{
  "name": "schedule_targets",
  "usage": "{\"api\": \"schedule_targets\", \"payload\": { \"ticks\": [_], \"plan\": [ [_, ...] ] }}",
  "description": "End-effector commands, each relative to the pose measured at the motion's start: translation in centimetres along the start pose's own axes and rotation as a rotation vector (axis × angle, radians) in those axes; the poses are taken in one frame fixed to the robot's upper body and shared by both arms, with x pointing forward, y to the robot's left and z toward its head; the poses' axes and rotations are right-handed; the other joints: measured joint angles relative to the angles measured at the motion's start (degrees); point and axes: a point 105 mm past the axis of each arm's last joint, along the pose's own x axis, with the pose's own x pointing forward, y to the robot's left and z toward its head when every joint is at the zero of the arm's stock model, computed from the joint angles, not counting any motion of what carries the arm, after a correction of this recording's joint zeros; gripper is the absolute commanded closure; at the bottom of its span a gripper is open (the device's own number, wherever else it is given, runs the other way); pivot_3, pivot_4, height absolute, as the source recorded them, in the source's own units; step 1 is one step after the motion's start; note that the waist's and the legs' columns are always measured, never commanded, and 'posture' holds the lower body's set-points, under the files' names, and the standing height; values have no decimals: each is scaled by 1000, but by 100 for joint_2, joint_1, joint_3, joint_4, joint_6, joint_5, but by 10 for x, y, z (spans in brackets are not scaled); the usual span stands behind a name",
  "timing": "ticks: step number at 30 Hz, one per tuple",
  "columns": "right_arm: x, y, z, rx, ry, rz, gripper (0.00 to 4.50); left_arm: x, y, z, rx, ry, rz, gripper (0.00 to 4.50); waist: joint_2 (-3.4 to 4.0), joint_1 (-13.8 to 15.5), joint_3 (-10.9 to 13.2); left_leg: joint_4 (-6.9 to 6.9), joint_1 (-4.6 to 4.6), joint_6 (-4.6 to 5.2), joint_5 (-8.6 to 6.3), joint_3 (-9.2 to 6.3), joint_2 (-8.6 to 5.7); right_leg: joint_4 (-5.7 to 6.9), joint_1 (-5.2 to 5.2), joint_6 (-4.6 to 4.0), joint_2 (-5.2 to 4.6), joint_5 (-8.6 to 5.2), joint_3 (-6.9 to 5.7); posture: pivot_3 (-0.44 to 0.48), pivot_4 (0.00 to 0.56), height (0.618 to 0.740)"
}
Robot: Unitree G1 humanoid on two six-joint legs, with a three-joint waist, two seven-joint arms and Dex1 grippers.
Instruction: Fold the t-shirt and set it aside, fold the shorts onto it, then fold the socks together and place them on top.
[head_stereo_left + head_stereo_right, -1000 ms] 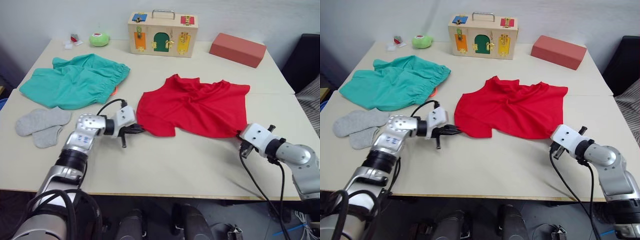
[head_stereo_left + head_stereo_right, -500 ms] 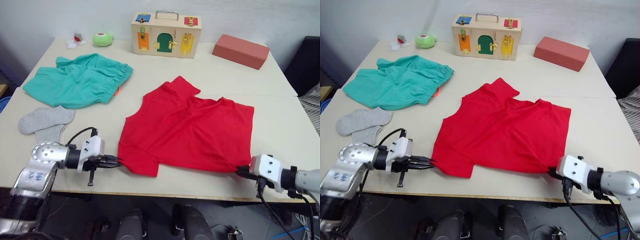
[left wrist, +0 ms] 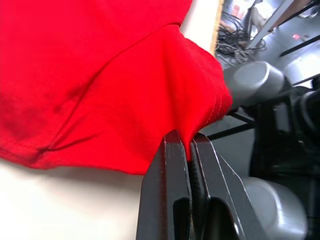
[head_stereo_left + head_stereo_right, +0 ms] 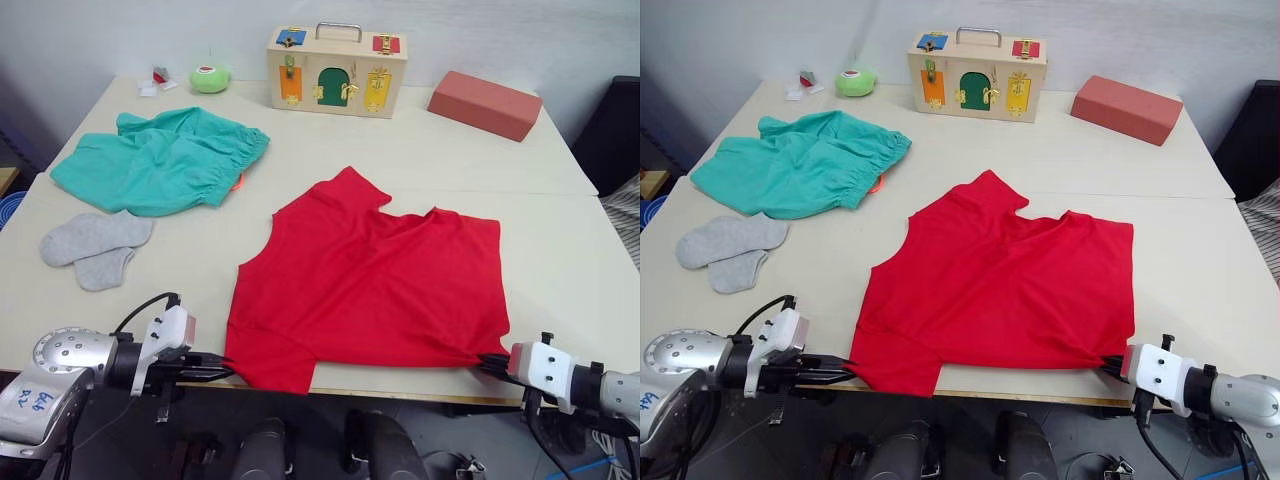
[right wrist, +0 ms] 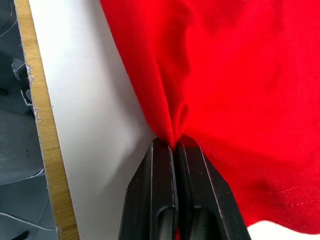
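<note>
I've got the t-shirt (image 4: 375,280) spread flat center-right on the table (image 4: 420,150), long axis running left-right across frame, one sleeve pointing to upper center. L gripper (image 4: 222,366) lies low at lower left, clenched on a shirt corner at the near edge. R gripper (image 4: 490,362), lower right, pinches the other corner. Both arms nearly horizontal.

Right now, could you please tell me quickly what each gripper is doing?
Left gripper: shut on the red t-shirt, pinching its near left corner.
Right gripper: shut on the t-shirt, pinching its near right corner.
</note>
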Motion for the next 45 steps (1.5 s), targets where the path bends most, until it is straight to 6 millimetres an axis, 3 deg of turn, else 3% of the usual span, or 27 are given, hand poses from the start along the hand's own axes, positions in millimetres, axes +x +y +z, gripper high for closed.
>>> {"api": "schedule_targets", "payload": {
  "ticks": [1,7,11,20,26,37,45],
  "plan": [
    [-5,7,-8,24,35,32,4500,-6,0,5,26,7,25,4481,0,21,0,0,0,-2,-2,0,0,0,0,0,0,0,0,0,150,740],
    [-17,5,-24,68,104,-48,4500,-10,11,5,55,1,128,4481,0,110,0,0,0,4,-4,1,2,-2,0,-3,1,-2,0,0,150,740],
    [-21,13,-22,85,95,-66,4500,-8,3,1,27,8,101,4481,-4,117,-3,0,-2,-6,-22,1,1,-11,3,-2,0,-1,1,0,150,740],
    [-28,20,-19,192,87,-61,4500,-7,7,3,23,-1,104,4481,-4,112,-5,0,-3,-6,-25,0,2,-12,2,-2,0,-2,0,0,150,740],
    [-28,21,-8,295,31,-11,4500,-8,13,15,12,-33,98,4481,-3,107,-4,0,-3,-6,-25,0,3,-12,1,-2,1,-2,0,0,150,740],
    [-29,2,12,450,-2,107,4500,-16,44,51,-25,-29,32,4481,10,103,3,1,-8,18,-8,1,3,-6,-7,-3,5,-2,-1,0,150,740],
    [-19,-13,18,467,-36,98,4500,-8,76,58,-12,-24,64,4481,10,92,4,2,-13,13,-3,8,0,-4,-10,-1,9,-2,-1,0,150,740]
  ]
}}
